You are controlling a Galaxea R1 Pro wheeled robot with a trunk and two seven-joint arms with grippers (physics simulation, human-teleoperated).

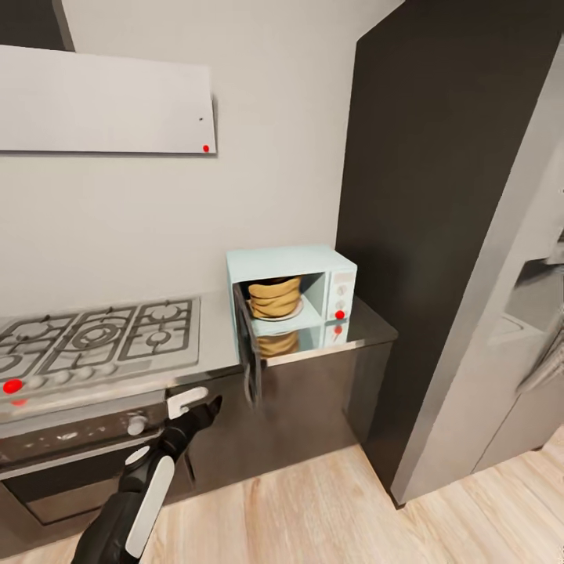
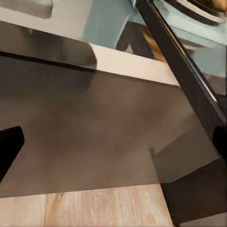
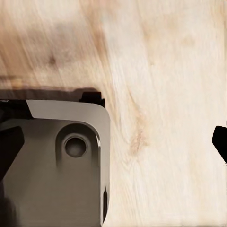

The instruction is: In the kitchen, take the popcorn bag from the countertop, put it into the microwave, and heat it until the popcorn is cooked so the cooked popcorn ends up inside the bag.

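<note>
Inside the pale mint-blue boxy microwave [image 1: 291, 291] we see the tan burlap popcorn bag [image 1: 274, 296]; our left gripper [image 1: 210, 406], jaws apart, must next shut its dark door [image 1: 249, 352]. Right jaws apart.

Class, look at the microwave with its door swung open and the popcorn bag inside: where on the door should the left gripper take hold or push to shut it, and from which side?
Aim for the free outer edge of the door, which juts out past the countertop. It is hinged on the microwave's left side, so the left gripper should probably come from the left, against the outer face, and sweep it toward the popcorn bag.
</note>
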